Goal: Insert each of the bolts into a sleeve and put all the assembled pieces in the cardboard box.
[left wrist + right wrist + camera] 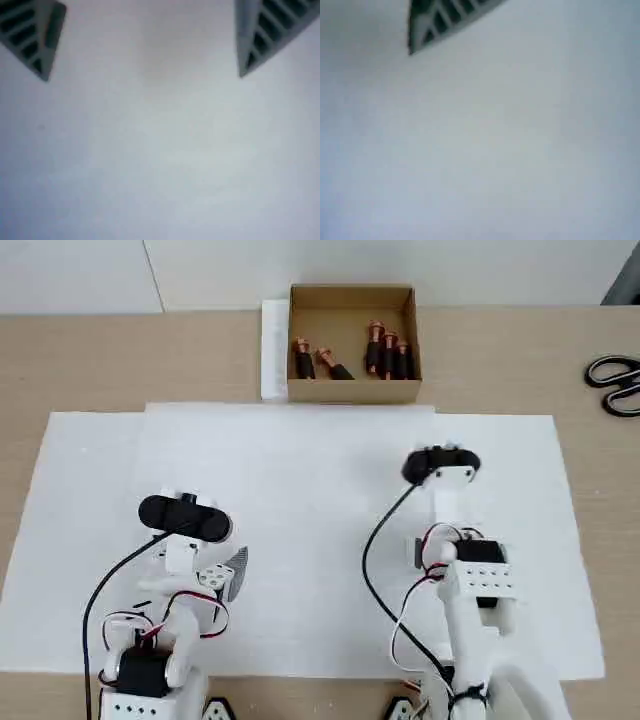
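Five bolt-in-sleeve pieces (390,352) already lie in the cardboard box (352,290) at the worktop's (100,350) far edge, long axes mostly far-to-near. I see the left fingers (267,35) spread and empty over the white sheet (300,490). The right arm (470,580) is nearer the box; I can't tell its grip.

**Robotics test bench, most likely a lab or workshop**

Laid out for trials, not for living: wood-grain table (60,360) covered with a white sheet (300,500) as a work surface. Fitted with two small arms (478,585), servos bare, black cable (365,558) looping loose. Kept at the edges: scissors (615,383) and a cardboard box (350,295) holding small assembled pieces (388,352).
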